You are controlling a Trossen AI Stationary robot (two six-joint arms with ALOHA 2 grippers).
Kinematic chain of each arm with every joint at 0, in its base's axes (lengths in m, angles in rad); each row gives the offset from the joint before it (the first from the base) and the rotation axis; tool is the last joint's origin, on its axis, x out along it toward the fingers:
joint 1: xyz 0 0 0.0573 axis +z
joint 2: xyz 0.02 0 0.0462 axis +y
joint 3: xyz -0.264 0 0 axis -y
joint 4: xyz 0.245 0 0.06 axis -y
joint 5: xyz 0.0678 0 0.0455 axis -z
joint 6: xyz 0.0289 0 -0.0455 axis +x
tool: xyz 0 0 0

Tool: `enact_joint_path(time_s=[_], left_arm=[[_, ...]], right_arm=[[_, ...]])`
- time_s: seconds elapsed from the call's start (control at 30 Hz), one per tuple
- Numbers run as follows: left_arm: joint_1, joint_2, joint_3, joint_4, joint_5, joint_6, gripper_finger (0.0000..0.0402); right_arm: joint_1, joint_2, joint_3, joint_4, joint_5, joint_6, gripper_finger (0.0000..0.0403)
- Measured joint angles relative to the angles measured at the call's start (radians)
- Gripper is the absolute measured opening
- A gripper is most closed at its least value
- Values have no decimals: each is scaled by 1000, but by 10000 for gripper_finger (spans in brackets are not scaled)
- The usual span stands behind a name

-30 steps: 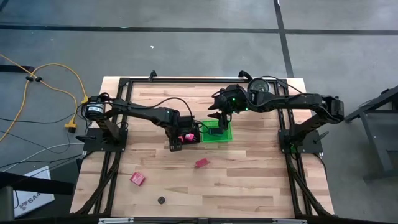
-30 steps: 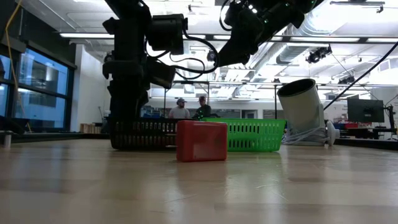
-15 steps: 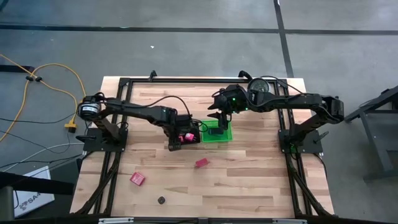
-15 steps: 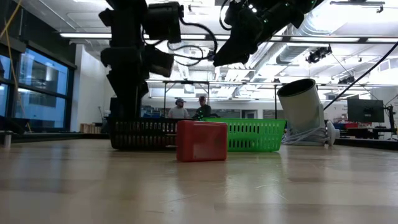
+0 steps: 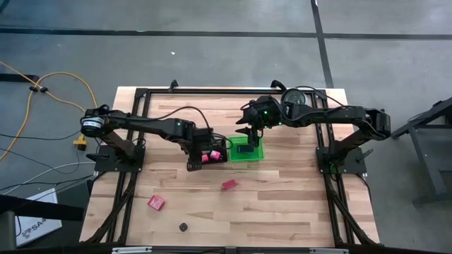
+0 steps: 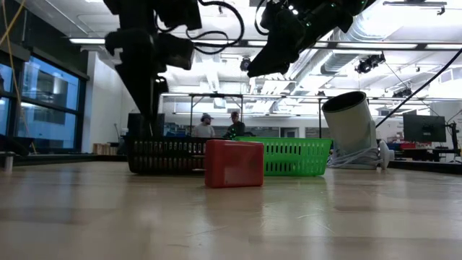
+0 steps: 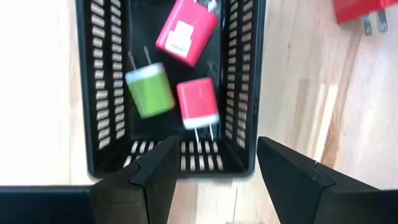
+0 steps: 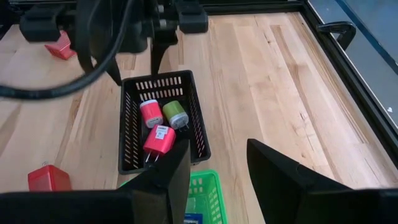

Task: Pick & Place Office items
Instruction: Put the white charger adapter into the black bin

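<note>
The black mesh tray [image 7: 106, 93] holds three small plug blocks: a pink-red one [image 7: 186, 30], a green one [image 7: 150, 91] and a red one [image 7: 199, 102]. My left gripper [image 7: 214, 171] is open and hovers above the tray's end, touching nothing; in the high view it [image 5: 192, 160] is at the tray's left side. My right gripper [image 8: 214, 177] is open and hangs over the green bin [image 5: 248, 149], empty. Loose on the table lie a red block [image 5: 228, 184], another red block [image 5: 156, 202] and a small black bit [image 5: 183, 227].
A shiny silver round object [image 5: 292, 99] stands at the far edge behind the right arm; in the low view it is a tilted cylinder [image 6: 351, 123]. The black tray [image 6: 166, 154] and the green bin [image 6: 292, 157] sit side by side mid-table. People stand in the room beyond [image 6: 220, 126].
My left gripper has risen from the black mesh tray. The blocks in the tray stay where they lay. My right arm has kept still.
</note>
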Motion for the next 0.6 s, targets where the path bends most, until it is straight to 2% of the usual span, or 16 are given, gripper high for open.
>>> enact_joint_path(time_s=[0.37,0.6], left_arm=[[-42,-116,0,-85,-19,-97,210],[-111,-130,0,-130,-50,-294,210]], right_arm=[[0,0,0,0,0,0,145],[0,0,0,0,0,0,145]])
